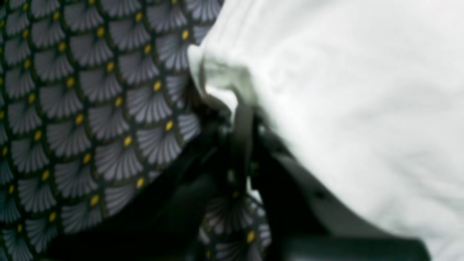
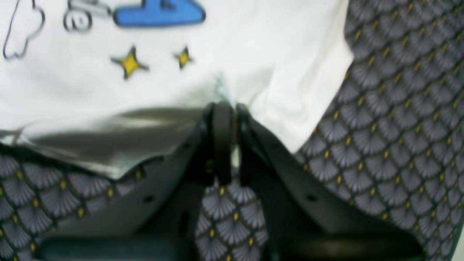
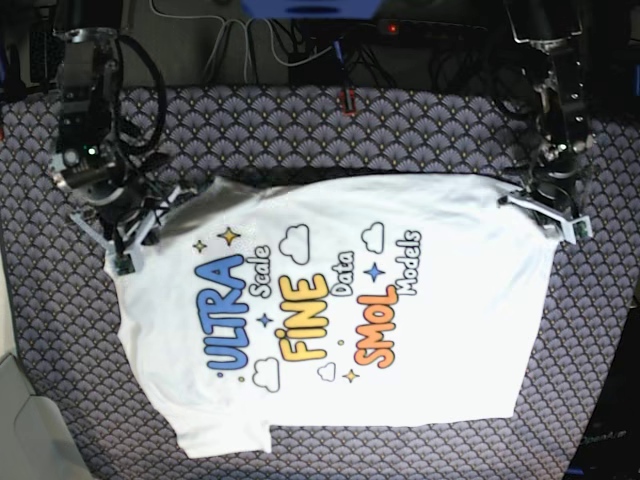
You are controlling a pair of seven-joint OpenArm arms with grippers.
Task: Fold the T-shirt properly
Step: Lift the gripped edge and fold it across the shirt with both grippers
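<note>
The T-shirt (image 3: pixel 330 310) lies print side up on the table, its far edge held up, with "ULTRA", "FINE" and "SMOL" running sideways. My right gripper (image 3: pixel 150 225) is at the shirt's far left corner. In the right wrist view the right gripper (image 2: pixel 226 107) is shut on the T-shirt (image 2: pixel 217 72) at its edge, just below two yellow stars. My left gripper (image 3: pixel 530 200) is at the shirt's far right corner. The left wrist view shows the left gripper (image 1: pixel 239 108) shut on a bunched edge of the plain white T-shirt (image 1: pixel 344 90).
A dark tablecloth (image 3: pixel 420 130) with a grey fan pattern and yellow dots covers the table. Cables and a blue device (image 3: pixel 310 8) run along the far edge. A pale surface (image 3: pixel 25 420) shows at the near left corner.
</note>
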